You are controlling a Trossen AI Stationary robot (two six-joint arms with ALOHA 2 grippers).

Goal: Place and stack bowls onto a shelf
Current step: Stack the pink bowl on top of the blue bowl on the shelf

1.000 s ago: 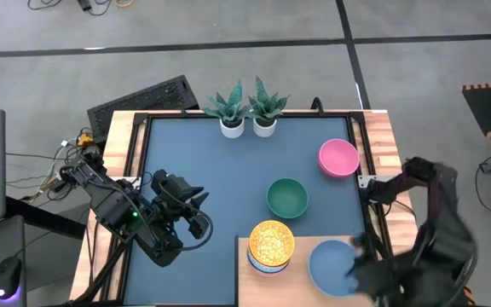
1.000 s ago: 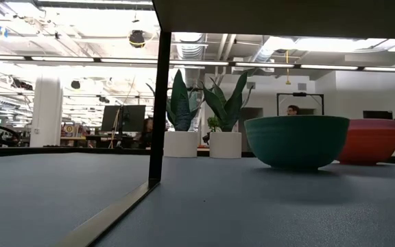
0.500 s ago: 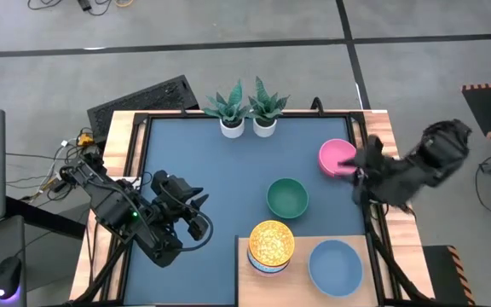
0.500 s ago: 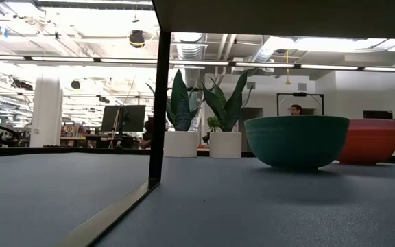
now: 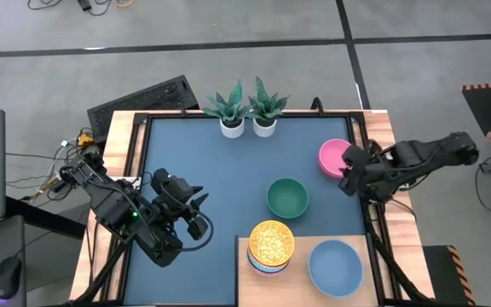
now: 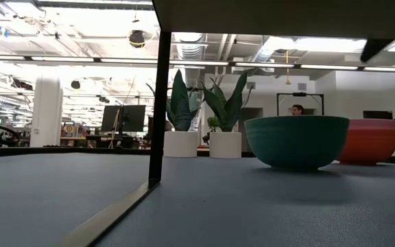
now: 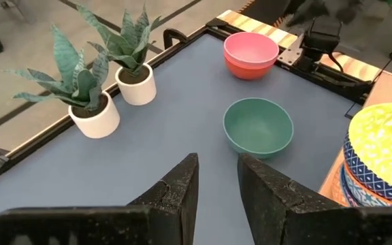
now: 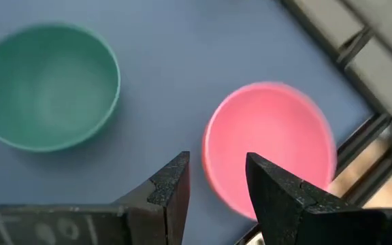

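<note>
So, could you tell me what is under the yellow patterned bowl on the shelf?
The yellow patterned bowl tops a stack of blue-patterned bowls on the shelf. How many are below cannot be seen.

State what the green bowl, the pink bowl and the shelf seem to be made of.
Green bowl: likely plastic or melamine, matte, one even colour with no glare. Pink bowl: probably the same, smooth and plain, over a red base. Shelf: pale wood or wood-look laminate, with visible grain lines.
</note>
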